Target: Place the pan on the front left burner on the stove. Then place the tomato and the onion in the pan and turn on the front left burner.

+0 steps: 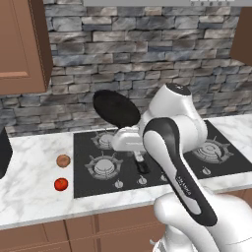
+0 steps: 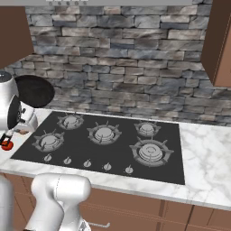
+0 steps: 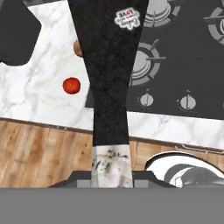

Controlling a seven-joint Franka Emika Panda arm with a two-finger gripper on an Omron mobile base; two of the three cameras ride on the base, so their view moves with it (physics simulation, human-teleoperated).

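The fingers are clenched on the grey tip of the pan (image 3: pixel 111 65) handle, right at its far end, so the gripper (image 3: pixel 112 177) carries the pan up in the air, tilted, with its round black bowl (image 1: pixel 116 108) hanging above the back left part of the stove (image 1: pixel 88 184). Held that far out, a stiff metal pan like this will likely feel heavy and want to swing or twist in the grip; a hold closer to the bowl would be steadier, I reckon, and the thin handle looks slick.

Nearest the front edge of the counter (image 1: pixel 29 206), left of the stove, sits the tomato (image 1: pixel 61 184), glossy and round, likely to roll if nudged. Just behind it lies the onion (image 1: pixel 63 160), also clear of the stove's left edge. Beside them the front left burner (image 1: pixel 104 167) stands bare, its knob row along the stove's front edge.

The counter is white marble over brown wooden cabinet fronts. Behind the stove rises a grey stone wall, with wooden cupboards at the upper left and right.
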